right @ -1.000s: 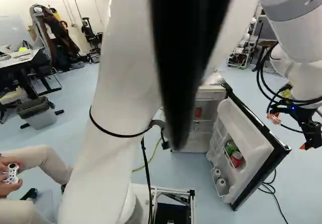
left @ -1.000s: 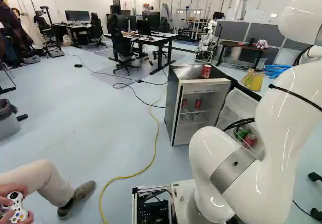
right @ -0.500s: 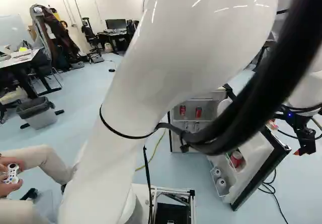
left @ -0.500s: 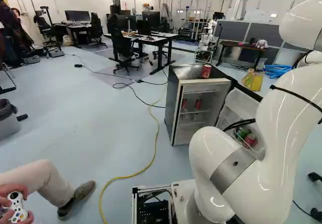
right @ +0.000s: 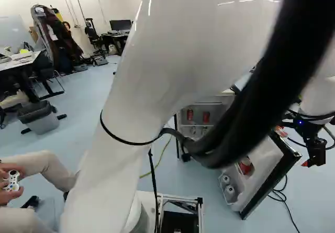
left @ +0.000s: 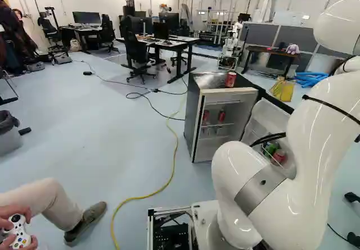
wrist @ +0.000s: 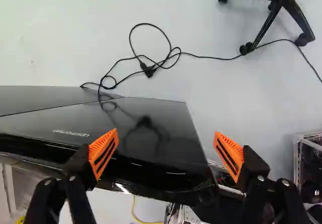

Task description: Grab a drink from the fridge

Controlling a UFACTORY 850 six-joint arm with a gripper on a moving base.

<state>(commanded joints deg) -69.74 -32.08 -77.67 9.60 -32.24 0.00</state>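
Outside the open, glossy black door of the boxy fridge, my black gripper stands spread and empty; with opening seemingly done, next I'd push the door from outside to swing it closed.
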